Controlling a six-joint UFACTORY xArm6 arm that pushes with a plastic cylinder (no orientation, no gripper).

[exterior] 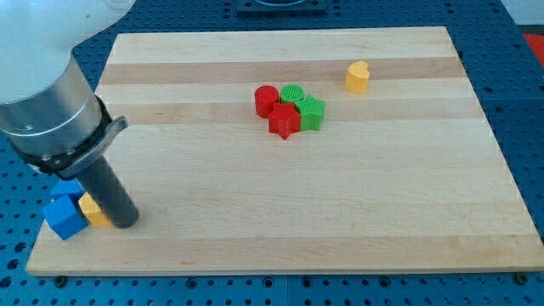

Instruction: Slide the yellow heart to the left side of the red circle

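While my tip (124, 223) rests on the worktop (280, 212) near the view's bottom-left corner, it has hold of nothing: the end effector is a plain dark rod with no jaws to open or close. Just to the tip's left lies a yellow block (92, 209), partly hidden by the rod, its shape unclear. Touching that on its left is a blue block (65, 216), with a second blue block (69, 190) just above it at the worktop's edge.

Pale wood in lengthwise strips makes up the worktop, which lies on a blue perforated base (527, 102). Near its upper middle sits a tight cluster: the red circle (267, 100), a red star (285, 121) just below it, a green round block (293, 94) and a green star (312, 112) at the right. Well apart from my tip, the yellow heart (358, 76) stands alone to the view's right of that cluster.

From the view's top left, the arm's white and grey body (47, 102) slants down, the rod leaning rightward toward its tip.
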